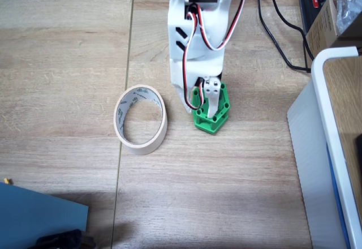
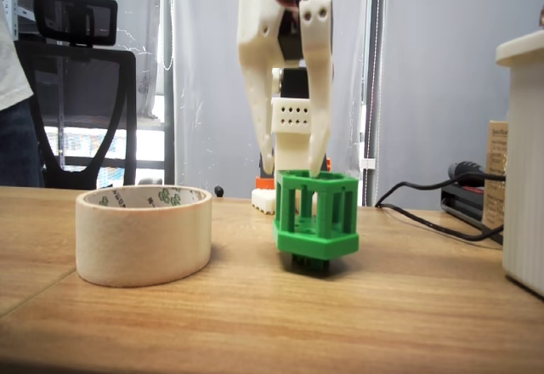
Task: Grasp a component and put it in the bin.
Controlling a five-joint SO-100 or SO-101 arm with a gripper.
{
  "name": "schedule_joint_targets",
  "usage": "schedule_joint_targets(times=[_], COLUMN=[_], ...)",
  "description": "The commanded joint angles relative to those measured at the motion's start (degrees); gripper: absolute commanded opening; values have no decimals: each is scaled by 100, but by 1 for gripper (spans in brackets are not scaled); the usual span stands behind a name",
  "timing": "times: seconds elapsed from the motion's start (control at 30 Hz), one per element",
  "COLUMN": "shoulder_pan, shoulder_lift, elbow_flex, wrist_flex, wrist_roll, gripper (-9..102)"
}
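A wooden bench [image 1: 62, 62] fills a fixed view, with a seam running down its left part. A white-rimmed container [image 1: 325, 147] stands at the right edge, a black cable [image 1: 277, 39] curling behind it. A blue sheet [image 1: 39, 215] lies at bottom left. A black chair [image 2: 81, 93] stands behind the bench in a fixed view.

You are looking at a bright green component [image 1: 212, 112] showing round holes. The cream-beige tape roll [image 1: 141, 119] is showing green print inside.
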Motion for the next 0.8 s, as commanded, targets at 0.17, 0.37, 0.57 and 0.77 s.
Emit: schedule_joint_targets(times=[0.17, 0.37, 0.57, 0.77], shoulder_pan=[-18, -88, -97, -97], shoulder_lift=[97, 580, 756, 738], elbow_flex=[-44, -185, -431, -633], wrist_flex=[-35, 229, 1266, 1705], wrist_roll=[18, -70, -97, -105], gripper=[17, 17, 17, 17])
